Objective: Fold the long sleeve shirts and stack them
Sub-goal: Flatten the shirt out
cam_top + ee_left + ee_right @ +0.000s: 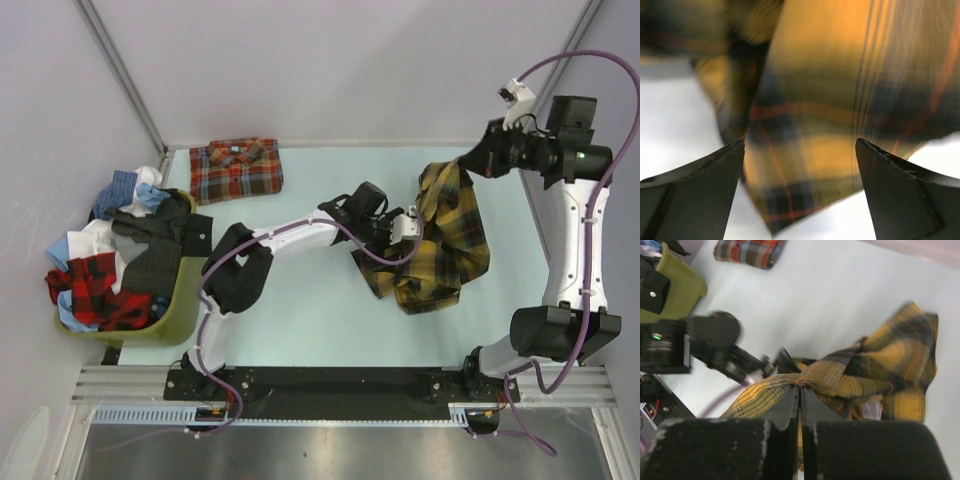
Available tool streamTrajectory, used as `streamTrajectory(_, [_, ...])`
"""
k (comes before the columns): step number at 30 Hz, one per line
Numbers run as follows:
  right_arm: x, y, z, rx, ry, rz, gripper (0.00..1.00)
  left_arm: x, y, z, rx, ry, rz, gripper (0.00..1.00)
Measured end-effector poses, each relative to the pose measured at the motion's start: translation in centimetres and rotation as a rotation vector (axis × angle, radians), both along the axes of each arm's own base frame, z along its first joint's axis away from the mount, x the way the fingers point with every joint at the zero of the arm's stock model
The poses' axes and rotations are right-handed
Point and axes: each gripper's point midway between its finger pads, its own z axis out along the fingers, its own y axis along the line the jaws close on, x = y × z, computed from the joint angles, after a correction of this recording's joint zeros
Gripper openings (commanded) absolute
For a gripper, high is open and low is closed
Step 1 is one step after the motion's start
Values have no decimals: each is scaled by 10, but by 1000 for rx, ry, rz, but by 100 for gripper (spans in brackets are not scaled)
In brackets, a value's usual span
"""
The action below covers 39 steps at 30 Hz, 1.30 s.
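The right gripper (800, 387) pinches the yellow shirt (445, 250), bunched right of the table's (330, 320) middle; the left gripper (800, 150) gapes wide beside it, holding nothing; the red shirt (236, 170) lies folded far left.

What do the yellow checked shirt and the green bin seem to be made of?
Yellow shirt: looks like soft woven cloth, perhaps flannel, matte; it droops and bunches in loose folds. Green bin: probably moulded plastic, smooth and plain-coloured; its wall keeps a stiff, even curve around the heap of clothes.
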Motion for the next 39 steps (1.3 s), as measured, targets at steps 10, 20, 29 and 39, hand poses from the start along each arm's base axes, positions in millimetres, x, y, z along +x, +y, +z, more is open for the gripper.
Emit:
streamTrajectory(10, [3, 159, 71, 88, -210, 350, 0, -100, 66, -9, 34, 137, -175, 45])
streamTrajectory(20, [-42, 166, 83, 169, -179, 414, 0, -179, 191, 111, -251, -131, 2, 95])
streamTrajectory(29, [-32, 9, -94, 10, 187, 37, 0, -95, 231, 68, -77, -48, 416, 93])
streamTrajectory(39, [-42, 9, -152, 67, 398, 61, 0, 10, 186, 46, 46, 2, 478, 85])
